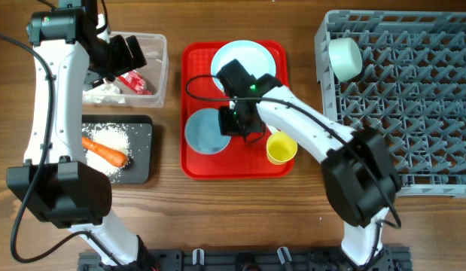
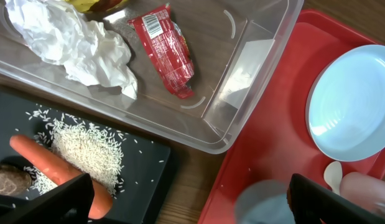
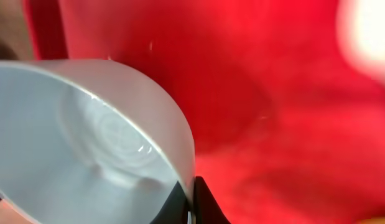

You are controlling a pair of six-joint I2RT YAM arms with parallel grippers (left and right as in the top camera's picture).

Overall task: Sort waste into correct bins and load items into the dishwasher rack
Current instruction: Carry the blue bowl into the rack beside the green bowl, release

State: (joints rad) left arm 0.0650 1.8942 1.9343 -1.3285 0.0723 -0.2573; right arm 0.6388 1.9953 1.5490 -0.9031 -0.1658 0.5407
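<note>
Left arm (image 1: 44, 98): white tube links, bulky black joint housings, black cable (image 1: 25, 47) alongside. Right arm (image 1: 300, 124): same white-and-black build, black cable looped near wrist, small green light (image 1: 253, 88), possibly status LED. Left fingers (image 2: 52, 200): plain matte black.

Item one: we are listing a flat red tray (image 1: 217, 165), lying midway between the left and right edges of the wooden table (image 1: 240, 218). Item two: we are noting a black slotted rail (image 1: 240, 260), running along the table's front edge.
</note>
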